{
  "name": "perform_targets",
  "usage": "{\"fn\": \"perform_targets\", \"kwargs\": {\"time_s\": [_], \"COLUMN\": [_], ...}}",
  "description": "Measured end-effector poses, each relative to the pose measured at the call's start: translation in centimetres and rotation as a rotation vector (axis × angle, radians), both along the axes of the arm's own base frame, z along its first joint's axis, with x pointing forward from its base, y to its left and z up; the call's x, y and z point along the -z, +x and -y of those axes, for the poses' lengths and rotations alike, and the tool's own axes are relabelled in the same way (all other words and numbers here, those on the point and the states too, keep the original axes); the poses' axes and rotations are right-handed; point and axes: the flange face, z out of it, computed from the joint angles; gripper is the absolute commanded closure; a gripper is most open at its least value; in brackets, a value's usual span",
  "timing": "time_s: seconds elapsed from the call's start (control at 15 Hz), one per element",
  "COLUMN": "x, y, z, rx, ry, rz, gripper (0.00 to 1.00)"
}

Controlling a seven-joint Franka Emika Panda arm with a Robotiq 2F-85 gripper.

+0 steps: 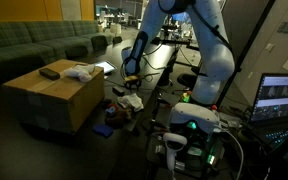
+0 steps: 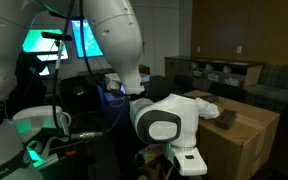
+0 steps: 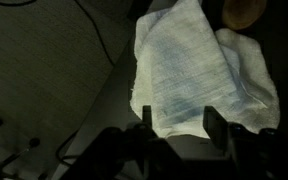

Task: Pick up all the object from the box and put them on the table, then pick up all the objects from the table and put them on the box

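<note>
On the table (image 3: 119,95), close to its edge, lies a pale cloth (image 3: 184,65), spread fairly flat with its weave showing in the wrist view. A folded part of it shows at the right of that view. Just past the cloth, toward the top corner of that view, sits a small brown item (image 3: 246,12), only partly in frame.

The gripper (image 3: 179,125) hangs right over the pale cloth's near edge. Its two fingers (image 3: 214,122) are spread apart, one on each side of that edge, and nothing is pinched between them; the cloth rests on the table.

In an exterior view the gripper (image 1: 132,78) sits low over the table, just beside the box (image 1: 49,100). The box top carries a dark blocky item (image 1: 49,72) near one edge and a white cloth (image 1: 81,71) toward the edge nearest the arm. Both exterior views show the box (image 2: 246,140) with the dark item (image 2: 225,118) on top.

More small things lie in a dim heap below the gripper, too murky to sort out. Behind the box runs a green sofa (image 1: 34,45), and an open laptop (image 1: 282,97) glows at the far side.
</note>
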Motion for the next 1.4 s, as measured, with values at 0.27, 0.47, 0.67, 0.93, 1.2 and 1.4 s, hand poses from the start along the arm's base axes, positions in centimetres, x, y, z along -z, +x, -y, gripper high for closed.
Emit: {"fn": "perform_targets", "kwargs": {"time_s": [0.27, 0.47, 0.67, 0.93, 1.2, 1.4], "x": [-0.8, -1.5, -2.0, -1.1, 1.0, 2.7], "y": [1.2, 2.7, 4.2, 5.9, 7.9, 9.4], "z": [-0.9, -1.5, -1.3, 0.3, 3.3, 5.9], "rx": [-0.051, -0.134, -0.216, -0.276, -0.312, -0.330], "ry": [-0.026, -0.023, -0.010, 0.030, 0.080, 0.123], "rz": [0.024, 0.055, 0.080, 0.100, 0.123, 0.136], "gripper": [0.00, 0.00, 0.00, 0.00, 0.00, 0.00]}}
